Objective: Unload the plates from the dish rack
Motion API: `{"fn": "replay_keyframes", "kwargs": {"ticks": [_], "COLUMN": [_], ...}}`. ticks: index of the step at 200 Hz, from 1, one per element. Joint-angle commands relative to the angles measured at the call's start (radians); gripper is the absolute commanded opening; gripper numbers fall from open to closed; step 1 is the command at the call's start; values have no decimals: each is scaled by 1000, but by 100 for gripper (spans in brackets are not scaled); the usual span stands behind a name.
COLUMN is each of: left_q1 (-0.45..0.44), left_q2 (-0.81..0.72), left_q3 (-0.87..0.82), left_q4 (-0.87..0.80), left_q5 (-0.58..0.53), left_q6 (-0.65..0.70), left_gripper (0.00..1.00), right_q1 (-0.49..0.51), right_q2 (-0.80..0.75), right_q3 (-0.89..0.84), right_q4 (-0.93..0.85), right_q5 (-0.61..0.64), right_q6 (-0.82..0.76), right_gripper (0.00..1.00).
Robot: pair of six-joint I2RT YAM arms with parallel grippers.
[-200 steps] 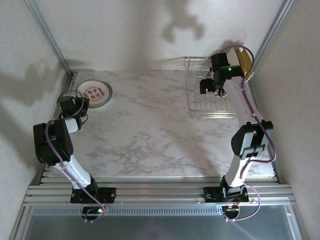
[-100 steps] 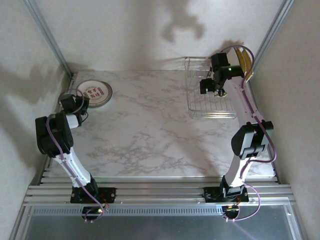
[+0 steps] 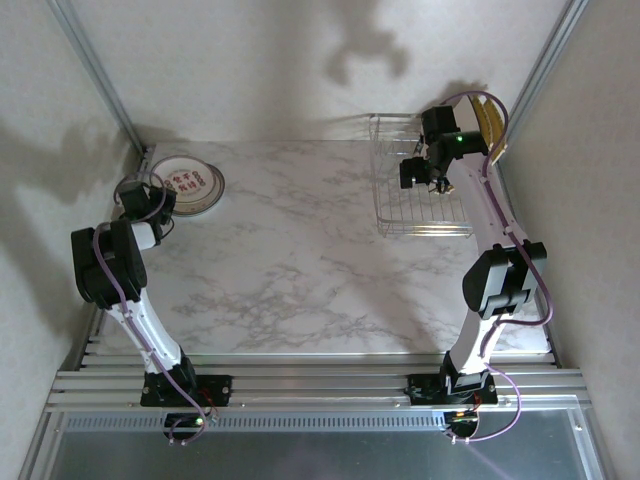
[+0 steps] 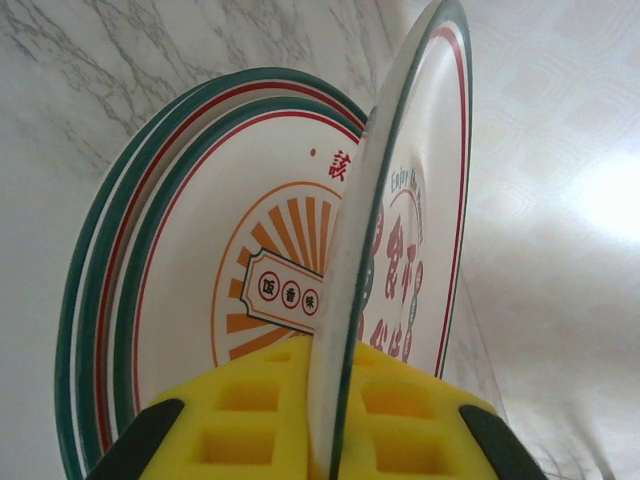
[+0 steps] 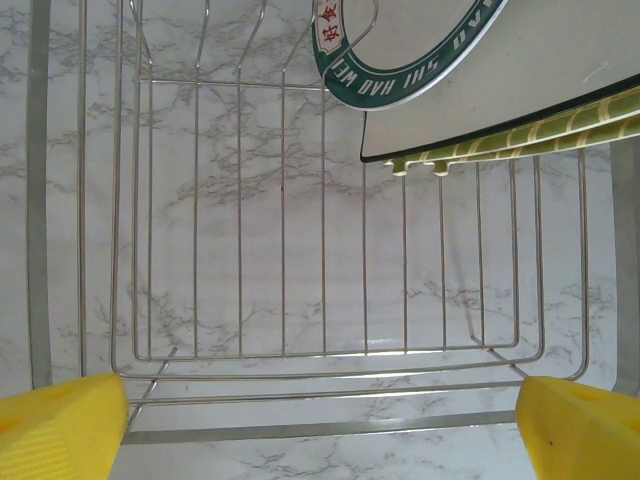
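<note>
At the far left of the table, the left gripper clamps a round plate tilted face up over the stacked plates. At far right, the right gripper hangs with its jaws spread wide over the dish rack, where more plates lean.

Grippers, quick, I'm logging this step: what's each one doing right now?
Left gripper: shut on a round plate.
Right gripper: open, empty, above the dish rack.

Round plate in the dish rack says "SHI HAO WEI"-ish on its green rim; stacked plate and tilted plate have Chinese characters.
</note>
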Motion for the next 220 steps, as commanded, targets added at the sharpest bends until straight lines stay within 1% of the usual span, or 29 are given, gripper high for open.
{"fn": "replay_keyframes", "kwargs": {"ticks": [1, 63, 71, 93, 137, 169, 187, 220], "left_q1": [2, -6, -7, -11, -22, -38, -51, -90], "left_q2": [17, 50, 50, 44, 14, 0, -12, -32], "left_q3": [24, 43, 44, 41, 50, 69, 91, 152], "left_q4": [12, 6, 0, -20, -121, -186, -269, -410], "left_q5": [-12, 2, 2, -5, -64, -107, -144, -260], "left_q6": [20, 20, 22, 45, 144, 212, 268, 397], "left_gripper": [0, 0, 3, 14, 37, 47, 50, 54], "right_q1": [0, 0, 0, 0, 1, 0, 0, 1], "right_q2": [-38, -46, -46, -46, -45, -44, -45, -46], "right_q3": [-16, -23, -23, -24, -22, -20, -20, -16], "right_q4": [2, 3, 3, 3, 6, 7, 6, 7], "right_q5": [-1, 0, 0, 0, -7, -10, -11, -12], "right_q6": [-7, -7, -7, -7, -6, -6, -6, -6], "right_gripper": [99, 99, 99, 99, 99, 99, 99, 99]}}
